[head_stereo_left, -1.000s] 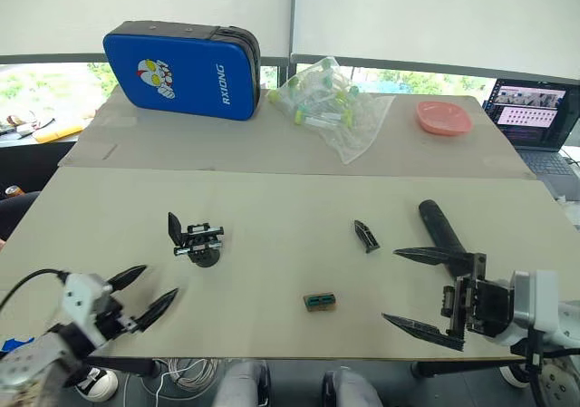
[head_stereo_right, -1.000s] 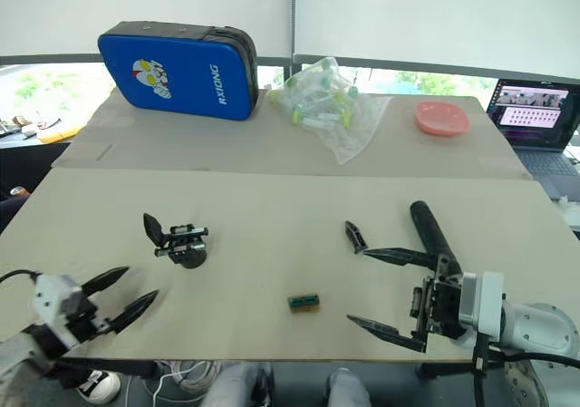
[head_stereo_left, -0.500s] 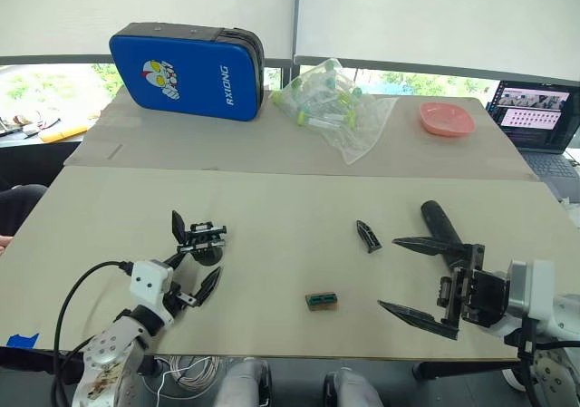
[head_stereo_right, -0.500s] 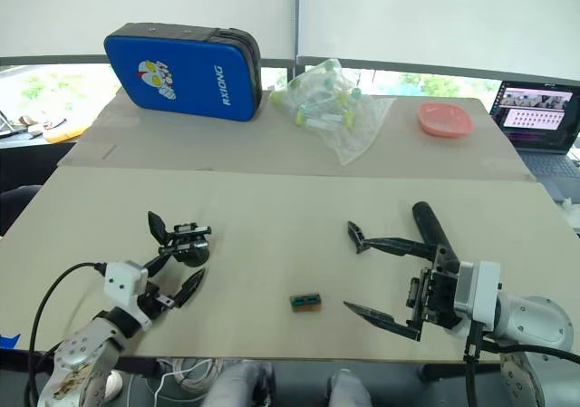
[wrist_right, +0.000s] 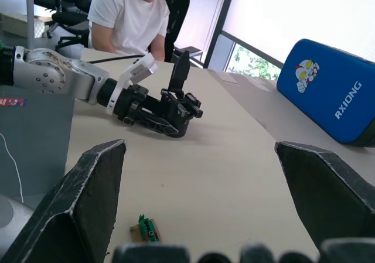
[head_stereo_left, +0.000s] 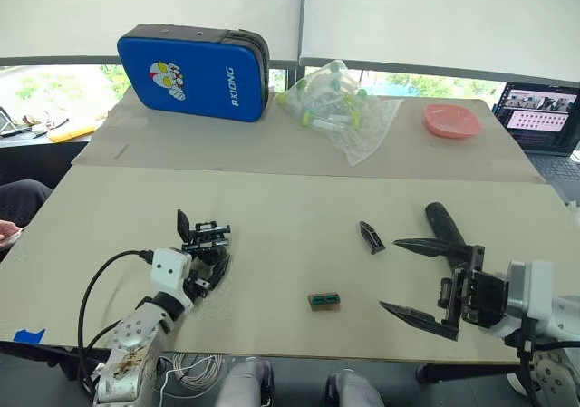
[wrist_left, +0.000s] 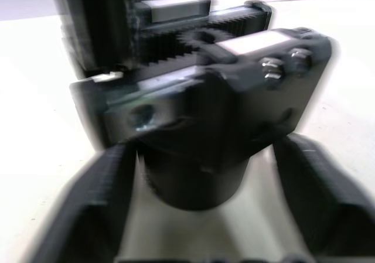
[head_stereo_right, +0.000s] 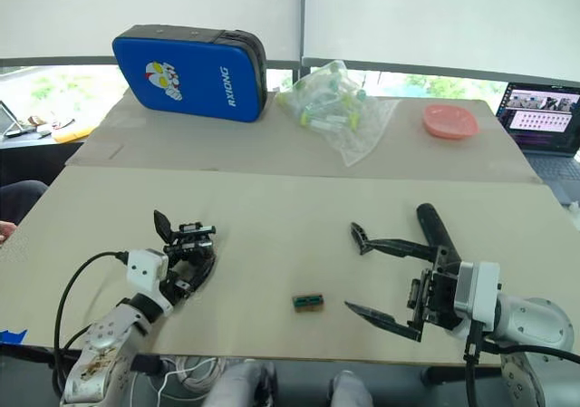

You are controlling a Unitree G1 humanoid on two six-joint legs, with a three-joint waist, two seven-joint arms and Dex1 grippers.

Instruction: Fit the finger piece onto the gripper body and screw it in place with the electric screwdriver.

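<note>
The gripper body (head_stereo_left: 205,238) stands on the table's left part, its black finger upright. My left gripper (head_stereo_left: 214,264) is open around it. In the left wrist view, the two fingers (wrist_left: 88,216) straddle the round base of the gripper body (wrist_left: 199,116) with small gaps on each side. The finger piece (head_stereo_left: 369,236) lies right of centre. The electric screwdriver (head_stereo_left: 444,225) lies farther right, at an angle. My right gripper (head_stereo_left: 410,278) hovers wide open near the front edge, its upper finger reaching across the screwdriver, holding nothing.
A small green-and-brown block (head_stereo_left: 323,300) lies near the front edge between the arms. At the back are a blue case (head_stereo_left: 195,72), a plastic bag of tubes (head_stereo_left: 335,108), a pink dish (head_stereo_left: 451,120) and a laptop (head_stereo_left: 539,108). A seated person (wrist_right: 132,17) shows beyond the table.
My left gripper has travelled from the front left corner up to the gripper body and now straddles its base. The right gripper has barely moved. The camera has shifted slightly.
</note>
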